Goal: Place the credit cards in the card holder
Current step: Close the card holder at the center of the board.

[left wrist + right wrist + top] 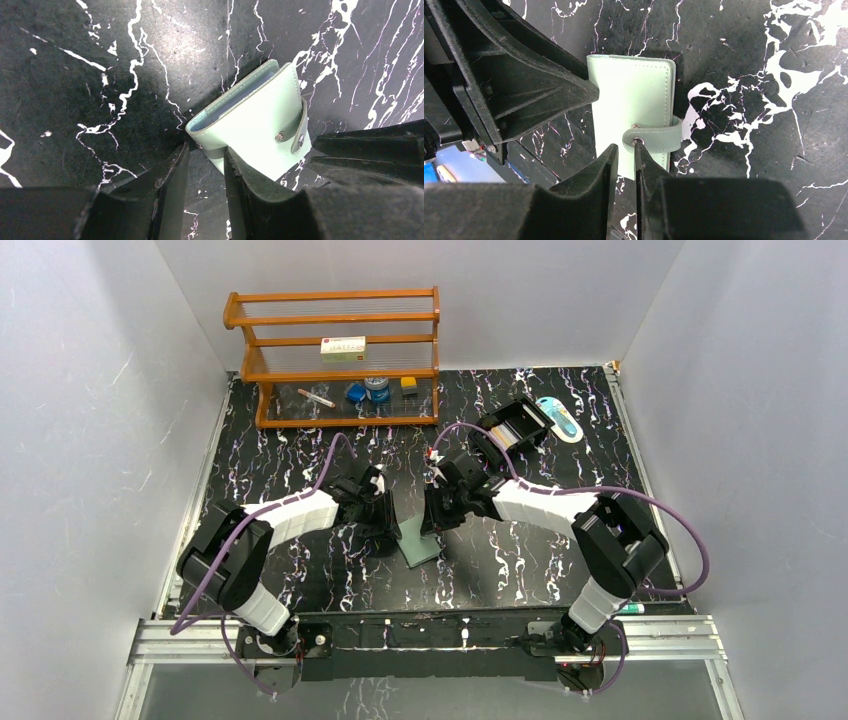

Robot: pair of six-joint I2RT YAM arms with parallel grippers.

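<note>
The card holder (421,546) is laid flat on the bench (520,575), folded, with its snap tab (655,138) wrapped over one edge. It is flanked closely by both arms. The left fingers (175,167) are set at one corner of it, spread with a clear gap. The right fingers (605,162) are held at the tab's button, parted only narrowly; whether the tab is pinched cannot be told. A wooden rack (340,370) is seen at the bench's far side.
</note>
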